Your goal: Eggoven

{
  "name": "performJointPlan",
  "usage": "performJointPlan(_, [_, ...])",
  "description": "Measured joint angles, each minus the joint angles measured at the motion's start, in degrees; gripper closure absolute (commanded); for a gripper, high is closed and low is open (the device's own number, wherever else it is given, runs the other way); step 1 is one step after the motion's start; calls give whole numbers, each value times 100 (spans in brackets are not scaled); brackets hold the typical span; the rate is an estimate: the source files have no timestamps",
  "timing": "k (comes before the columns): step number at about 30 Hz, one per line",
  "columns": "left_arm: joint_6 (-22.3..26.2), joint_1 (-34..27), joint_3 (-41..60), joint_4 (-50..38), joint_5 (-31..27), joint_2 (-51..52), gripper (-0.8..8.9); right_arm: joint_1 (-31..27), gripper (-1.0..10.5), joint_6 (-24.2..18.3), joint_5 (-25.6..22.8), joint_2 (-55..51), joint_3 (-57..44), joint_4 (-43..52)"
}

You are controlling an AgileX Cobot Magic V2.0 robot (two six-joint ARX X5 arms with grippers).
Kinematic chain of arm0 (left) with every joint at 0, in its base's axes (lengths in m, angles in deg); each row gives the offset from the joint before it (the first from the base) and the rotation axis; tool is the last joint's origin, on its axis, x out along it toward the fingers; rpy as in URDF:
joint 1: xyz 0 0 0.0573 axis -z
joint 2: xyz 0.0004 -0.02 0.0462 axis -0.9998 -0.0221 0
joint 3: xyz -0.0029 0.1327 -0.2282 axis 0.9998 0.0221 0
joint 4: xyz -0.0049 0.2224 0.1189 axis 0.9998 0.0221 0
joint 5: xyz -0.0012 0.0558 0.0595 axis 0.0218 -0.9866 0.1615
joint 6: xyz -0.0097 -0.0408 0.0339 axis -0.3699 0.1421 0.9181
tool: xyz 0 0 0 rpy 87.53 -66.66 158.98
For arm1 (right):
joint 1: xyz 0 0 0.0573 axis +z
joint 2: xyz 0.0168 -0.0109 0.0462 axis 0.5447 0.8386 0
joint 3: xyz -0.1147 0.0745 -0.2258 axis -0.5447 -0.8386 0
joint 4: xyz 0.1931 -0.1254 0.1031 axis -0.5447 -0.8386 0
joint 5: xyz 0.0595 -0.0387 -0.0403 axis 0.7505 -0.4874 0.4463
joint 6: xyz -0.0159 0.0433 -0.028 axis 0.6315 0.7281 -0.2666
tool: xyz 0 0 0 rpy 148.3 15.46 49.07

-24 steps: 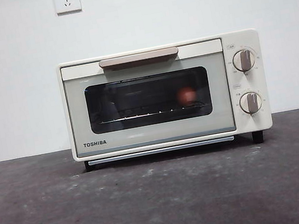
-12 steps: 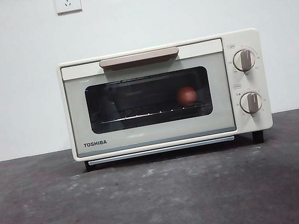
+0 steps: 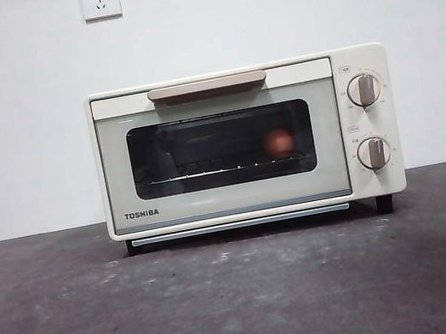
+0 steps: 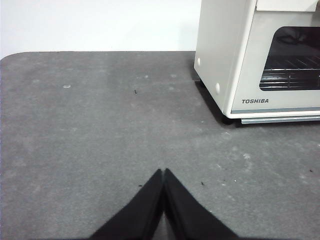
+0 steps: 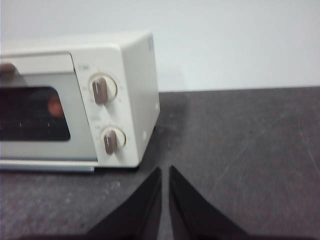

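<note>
1. Two pincers wait low over the dark surface (image 3: 247, 301), neither holding anything. The left pincer (image 4: 163, 172) has its jaws pressed together to a point; the right pincer (image 5: 165, 170) has its jaws nearly together, with only a thin slit between the tips.
2. Outward from the right pincer, the toaster oven (image 5: 75, 100) stands near, with its knob end closest: the upper knob (image 5: 101, 89) and lower knob (image 5: 109, 140) face this arm.
3. Outward from the left pincer, the same oven (image 4: 260, 60) stands farther off and shows its plain side wall and the TOSHIBA corner of the door.
4. The egg (image 3: 279, 141) sits inside the oven on the wire rack (image 3: 223, 169), toward the knob end, behind the shut glass door (image 3: 222, 150). The right wrist view also catches it through the glass (image 5: 55, 106).
5. By my reading, the right arm is nearer the egg. The tan handle (image 3: 207, 87) runs level along the door's top edge, so any reach for the egg would first need that handle pulled outward and down.
</note>
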Motion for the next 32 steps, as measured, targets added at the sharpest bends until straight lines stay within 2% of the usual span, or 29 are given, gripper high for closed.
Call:
performJointPlan(7, [0, 0, 0, -2, 2, 0, 806, 0, 941, 39, 0, 2, 2, -820])
performJointPlan(32, [-2, 0, 0, -2, 0, 0, 806, 0, 941, 42, -2, 2, 0, -417])
